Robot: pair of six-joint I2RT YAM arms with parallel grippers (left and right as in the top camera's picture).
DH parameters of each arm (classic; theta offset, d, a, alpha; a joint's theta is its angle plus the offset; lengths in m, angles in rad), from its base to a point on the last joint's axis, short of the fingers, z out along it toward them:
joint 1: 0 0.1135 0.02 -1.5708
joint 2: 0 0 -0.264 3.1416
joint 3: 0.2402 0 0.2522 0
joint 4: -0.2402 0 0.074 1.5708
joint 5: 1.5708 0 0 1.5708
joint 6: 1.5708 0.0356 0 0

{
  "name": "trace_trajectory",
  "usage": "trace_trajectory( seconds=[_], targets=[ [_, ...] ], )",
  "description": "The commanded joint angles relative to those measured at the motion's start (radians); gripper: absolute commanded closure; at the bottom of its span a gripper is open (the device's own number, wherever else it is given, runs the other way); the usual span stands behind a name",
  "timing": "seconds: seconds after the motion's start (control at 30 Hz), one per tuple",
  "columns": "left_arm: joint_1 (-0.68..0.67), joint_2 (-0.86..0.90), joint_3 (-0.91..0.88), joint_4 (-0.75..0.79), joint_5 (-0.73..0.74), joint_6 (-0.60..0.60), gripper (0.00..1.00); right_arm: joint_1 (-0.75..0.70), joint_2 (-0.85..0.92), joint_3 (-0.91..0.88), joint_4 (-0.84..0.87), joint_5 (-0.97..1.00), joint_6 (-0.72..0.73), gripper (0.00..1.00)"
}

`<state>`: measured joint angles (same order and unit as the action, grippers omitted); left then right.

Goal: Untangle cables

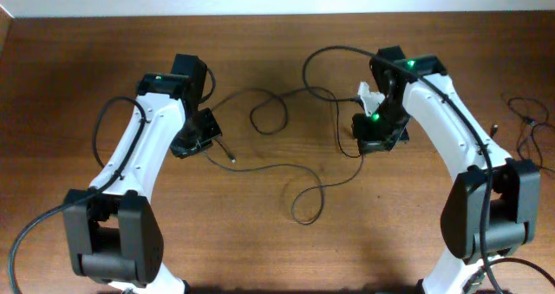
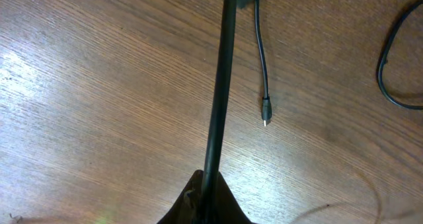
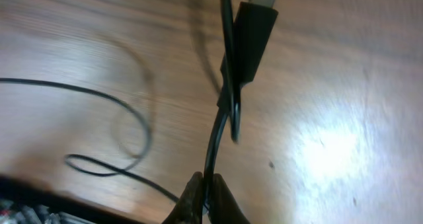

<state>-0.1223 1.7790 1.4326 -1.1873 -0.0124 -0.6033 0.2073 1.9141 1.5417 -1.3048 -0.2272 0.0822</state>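
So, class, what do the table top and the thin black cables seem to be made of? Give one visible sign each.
The table top looks like wood or a wood-look laminate: brown streaky grain, with a soft sheen where the light glares. The cables probably have a rubbery plastic sheath, smooth and black, since they curl in loose loops. The plug ends in a pale tip, seemingly metal.

No lettering, label, brand or number could be read anywhere (neither on the brown wooden table (image 1: 260, 242) nor on the thin black cables (image 2: 262, 52)).
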Motion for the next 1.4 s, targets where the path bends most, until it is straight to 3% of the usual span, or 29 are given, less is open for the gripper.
trace_trajectory(
  seconds=[0.0, 0.2, 0.3, 0.37, 0.43, 0.5, 0.57, 0.63, 0.7, 0.87, 0.93, 0.97, 1.0, 1.03, 1.13, 1.27, 1.37],
  targets=[
    [-0.002, 0.009, 0.008, -0.001, -0.011, -0.01, 0.95, 0.004, -0.008, -0.159, 0.027, 0.045, 0.092, 0.91],
    [-0.002, 0.009, 0.008, 0.0, -0.01, -0.01, 0.95, 0.03, -0.008, -0.446, 0.162, -0.284, 0.011, 0.91],
    [-0.002, 0.009, 0.008, -0.002, -0.01, -0.01, 0.95, 0.06, -0.008, -0.453, 0.175, -0.433, -0.134, 0.96],
    [-0.002, 0.009, 0.008, -0.003, -0.01, -0.01, 0.95, 0.059, -0.008, -0.376, 0.12, -0.423, -0.134, 0.95],
    [-0.002, 0.009, 0.008, -0.006, -0.01, -0.01, 0.95, 0.059, -0.008, -0.317, 0.109, -0.365, -0.1, 0.89],
    [-0.002, 0.009, 0.008, -0.002, -0.01, -0.01, 0.94, 0.059, -0.008, -0.274, 0.13, -0.203, 0.028, 0.8],
    [-0.002, 0.009, 0.008, -0.002, -0.01, -0.01, 0.94, 0.055, -0.008, -0.267, 0.169, -0.079, 0.13, 0.61],
    [-0.002, 0.009, 0.008, -0.002, -0.01, -0.01, 0.93, 0.039, -0.008, -0.269, 0.188, 0.034, 0.222, 0.48],
    [-0.002, 0.009, 0.008, -0.002, -0.011, -0.01, 0.93, 0.014, -0.008, -0.27, 0.187, 0.053, 0.238, 0.47],
    [-0.002, 0.009, 0.008, 0.001, -0.011, -0.01, 0.93, 0.016, -0.008, -0.346, 0.268, 0.006, 0.249, 0.49],
    [-0.002, 0.009, 0.008, 0.002, -0.01, -0.01, 0.93, 0.036, -0.008, -0.407, 0.357, -0.059, 0.263, 0.56],
    [-0.002, 0.009, 0.008, 0.002, -0.01, -0.01, 0.93, 0.043, -0.008, -0.422, 0.38, -0.057, 0.285, 0.62],
    [-0.002, 0.009, 0.008, 0.002, -0.011, -0.01, 0.93, 0.055, -0.008, -0.442, 0.405, -0.057, 0.31, 0.75],
    [-0.002, 0.009, 0.008, -0.002, -0.011, -0.01, 0.93, 0.062, -0.008, -0.443, 0.403, -0.058, 0.312, 0.96],
    [-0.002, 0.009, 0.008, -0.007, -0.011, -0.01, 0.94, 0.032, -0.039, -0.349, 0.262, -0.077, 0.255, 0.96],
    [-0.002, 0.009, 0.008, -0.004, -0.01, -0.011, 0.93, 0.022, -0.133, -0.218, 0.159, -0.49, -0.149, 0.96],
    [-0.002, 0.009, 0.008, -0.001, 0.09, -0.011, 0.92, 0.023, -0.148, -0.211, 0.164, -0.634, -0.251, 0.96]
  ],
)
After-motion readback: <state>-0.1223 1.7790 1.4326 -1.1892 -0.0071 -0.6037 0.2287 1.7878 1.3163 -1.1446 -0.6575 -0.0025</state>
